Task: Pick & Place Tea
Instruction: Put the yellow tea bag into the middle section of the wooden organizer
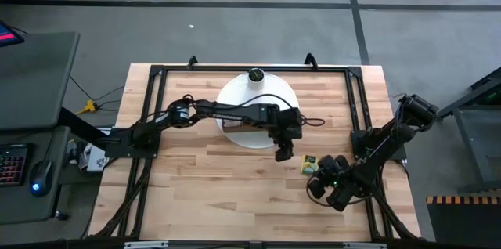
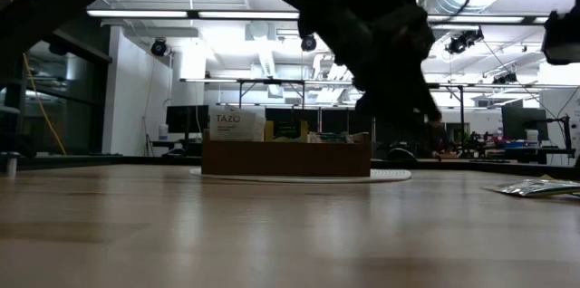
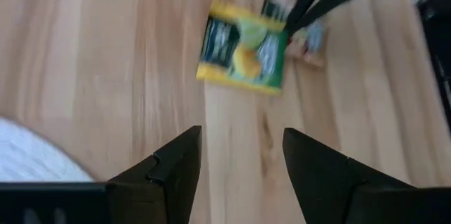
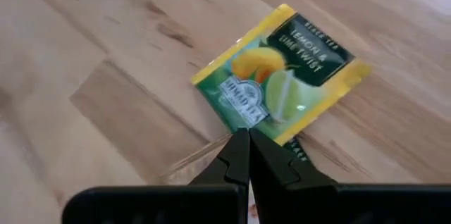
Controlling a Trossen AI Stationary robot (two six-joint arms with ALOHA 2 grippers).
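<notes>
Bright ceiling strip lights (image 2: 272, 14) backlight the low view, silhouetting the arm; the left wrist view is motion-blurred.

Second sachet (image 4: 299, 150) mostly hidden under top sachet (image 4: 271, 76), print unreadable

A pale wooden worktop (image 1: 203, 194) carries a round white plate (image 1: 235, 96) near its far edge and a green-and-yellow tea sachet (image 1: 310, 163) lying flat over a differently coloured one toward its right side.
</notes>
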